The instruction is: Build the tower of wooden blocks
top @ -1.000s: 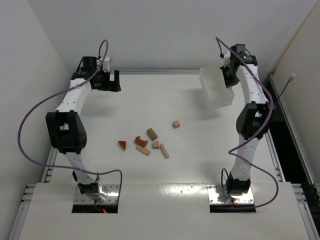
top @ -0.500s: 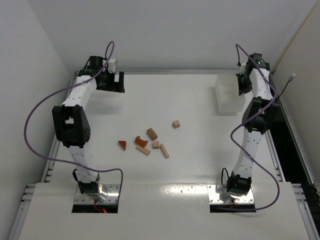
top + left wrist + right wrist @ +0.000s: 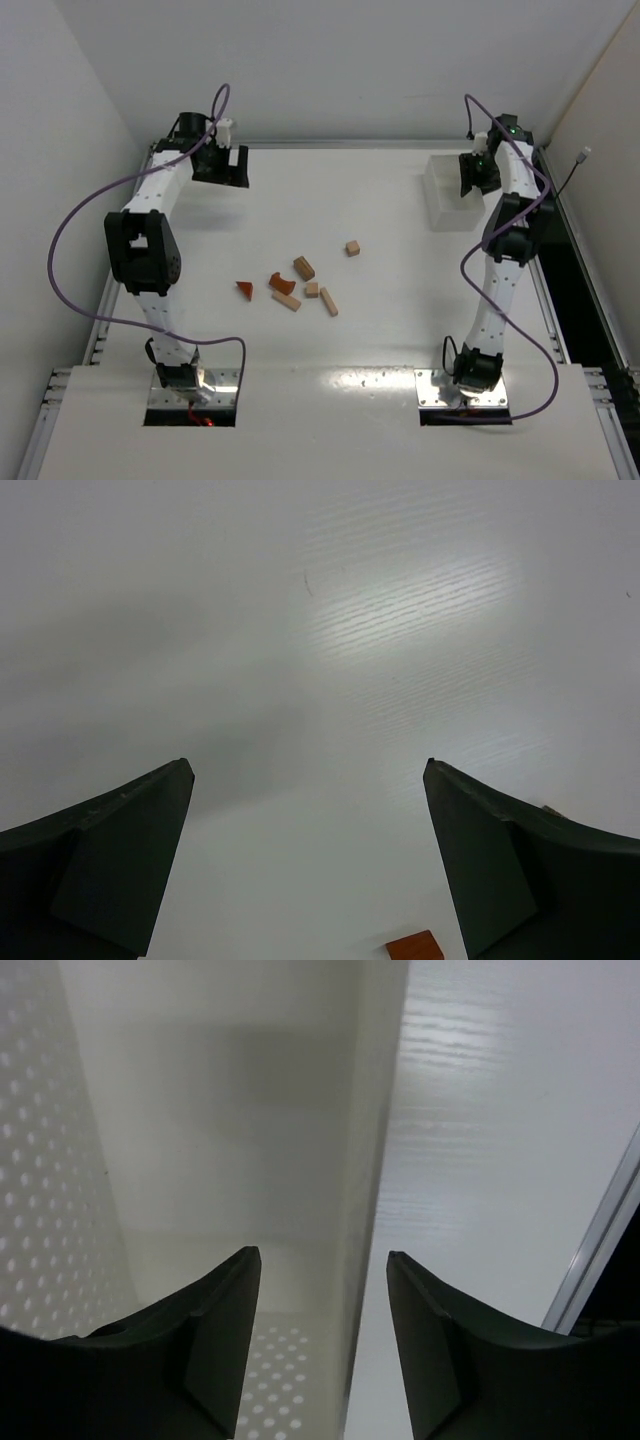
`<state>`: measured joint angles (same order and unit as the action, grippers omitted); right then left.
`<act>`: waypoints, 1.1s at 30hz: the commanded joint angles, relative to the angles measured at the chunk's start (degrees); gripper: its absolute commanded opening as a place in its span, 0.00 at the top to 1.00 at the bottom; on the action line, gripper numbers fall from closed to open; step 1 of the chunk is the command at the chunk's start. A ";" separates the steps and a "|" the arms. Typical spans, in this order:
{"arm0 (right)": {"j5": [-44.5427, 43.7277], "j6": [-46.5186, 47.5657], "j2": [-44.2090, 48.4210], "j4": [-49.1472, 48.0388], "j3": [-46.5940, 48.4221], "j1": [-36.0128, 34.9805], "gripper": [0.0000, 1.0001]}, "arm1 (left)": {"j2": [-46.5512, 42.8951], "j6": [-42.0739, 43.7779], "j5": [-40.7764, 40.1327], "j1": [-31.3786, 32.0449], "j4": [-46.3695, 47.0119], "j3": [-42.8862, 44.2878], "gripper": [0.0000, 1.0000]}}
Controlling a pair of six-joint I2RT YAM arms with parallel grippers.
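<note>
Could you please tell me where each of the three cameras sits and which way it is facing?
Top external: fixed above and behind the bases, looking down over the white table; left arm and right arm show whole, small wooden blocks scattered mid-table.
Left wrist: faces bare table past its open left claw; a reddish-brown block peeks in at the bottom.
Right wrist: looks past the right claw, fingers straddling the white plastic tray's wall.
Shared: top and right wrist views both show that tray.
</note>
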<state>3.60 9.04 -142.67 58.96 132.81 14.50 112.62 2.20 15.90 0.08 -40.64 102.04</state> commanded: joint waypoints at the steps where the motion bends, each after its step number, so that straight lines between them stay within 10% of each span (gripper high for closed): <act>1: 4.13 1.24 7.83 0.45 -2.54 -0.79 0.48 | -1.79 0.53 1.06 0.63 0.48 -2.19 0.00; 15: 4.75 -0.42 48.07 -8.48 -42.26 -3.24 0.42 | -11.10 0.53 6.42 1.94 6.62 -16.69 0.00; 20: 9.41 1.67 63.72 -13.52 -55.26 -9.92 0.18 | -16.89 3.24 -0.84 8.61 7.15 -19.50 0.00; 25: 6.52 5.37 66.72 -12.89 -62.91 -20.97 0.03 | -25.77 9.13 -7.63 21.59 8.74 -26.89 0.00; 33: 2.91 12.49 65.16 -10.80 -64.08 -31.99 0.00 | -31.05 16.78 4.04 27.52 0.66 -31.63 0.00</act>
<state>7.73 17.12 -76.14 48.66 67.35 -16.16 85.17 14.68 15.79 27.83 -36.99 72.47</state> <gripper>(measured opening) 0.994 1.000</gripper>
